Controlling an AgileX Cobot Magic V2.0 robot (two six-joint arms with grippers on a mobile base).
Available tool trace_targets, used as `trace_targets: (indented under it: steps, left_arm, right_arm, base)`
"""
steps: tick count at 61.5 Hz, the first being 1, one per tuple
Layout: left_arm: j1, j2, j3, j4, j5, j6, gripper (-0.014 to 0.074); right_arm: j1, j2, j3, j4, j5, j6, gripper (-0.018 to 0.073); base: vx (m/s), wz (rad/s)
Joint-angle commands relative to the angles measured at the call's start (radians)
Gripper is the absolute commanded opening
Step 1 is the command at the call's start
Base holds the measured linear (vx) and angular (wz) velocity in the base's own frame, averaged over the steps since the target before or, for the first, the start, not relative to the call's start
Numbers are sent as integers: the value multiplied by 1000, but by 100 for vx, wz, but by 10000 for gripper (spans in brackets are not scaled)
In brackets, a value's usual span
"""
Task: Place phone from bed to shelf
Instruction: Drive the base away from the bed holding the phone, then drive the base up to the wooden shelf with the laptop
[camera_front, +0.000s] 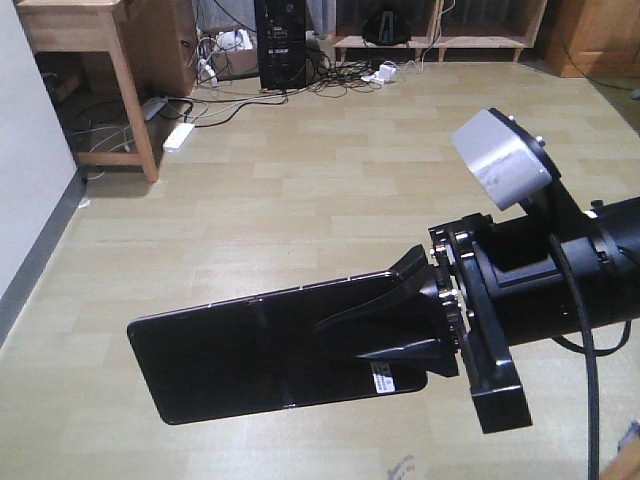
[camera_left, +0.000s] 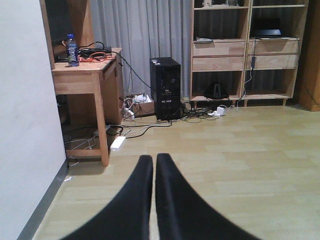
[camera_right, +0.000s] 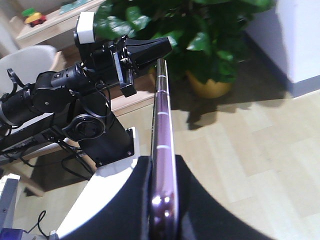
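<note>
The phone (camera_front: 250, 350), a glossy black slab with a pinkish rim and a white sticker, hangs level above the floor. My right gripper (camera_front: 345, 338) is shut on its sticker end. The right wrist view shows the phone (camera_right: 162, 120) edge-on, pinched between both fingers of that gripper (camera_right: 161, 160). My left gripper (camera_left: 154, 157) is shut with nothing in it, pointing across the room; it also shows as the black left gripper (camera_right: 150, 50) beyond the phone's far end. The wooden shelf unit (camera_left: 220, 50) stands across the room, and its base (camera_front: 440, 40) shows in the front view. The bed is out of view.
A wooden desk (camera_left: 85, 70) with a blue bottle (camera_left: 73, 50) stands by the white wall at the left. A black PC tower (camera_left: 166, 87), loose cables and a white power strip (camera_left: 118, 143) lie on the floor. A potted plant (camera_right: 200, 30) stands to the robot's left.
</note>
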Motion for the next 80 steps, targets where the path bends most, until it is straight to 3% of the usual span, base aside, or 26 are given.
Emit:
trace_targets:
  steps: [1, 80]
  left_arm:
    - [3, -6, -25, -10, -73, -9, 1]
    - [3, -6, -25, -10, -73, -9, 1]
  right_arm:
    - [-2, -25, -24, 93, 74, 0, -3]
    - [-2, -25, -24, 93, 74, 0, -3]
  base:
    - [45, -3]
    - [43, -19]
